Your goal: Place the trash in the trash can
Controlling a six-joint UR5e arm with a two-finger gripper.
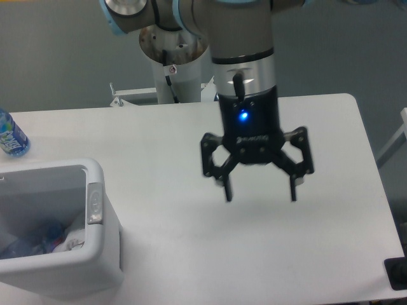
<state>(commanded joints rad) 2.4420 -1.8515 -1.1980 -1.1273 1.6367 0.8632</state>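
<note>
While our pincer [259, 190] hung spread wide and empty above the middle of the bench [331, 140], we judged the drop done, so the sound course was to keep high and clear of the trash can [95, 203]. The trash [44, 238] lay inside that bin at the bench's near left corner, well apart from our pincer, low and to its left. An upright blue bottle [9, 135] stood behind.

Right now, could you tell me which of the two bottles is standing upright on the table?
The blue-tinted labelled bottle at the table's far left edge stands upright; the clear crinkled bottle lies down inside the trash can.
</note>
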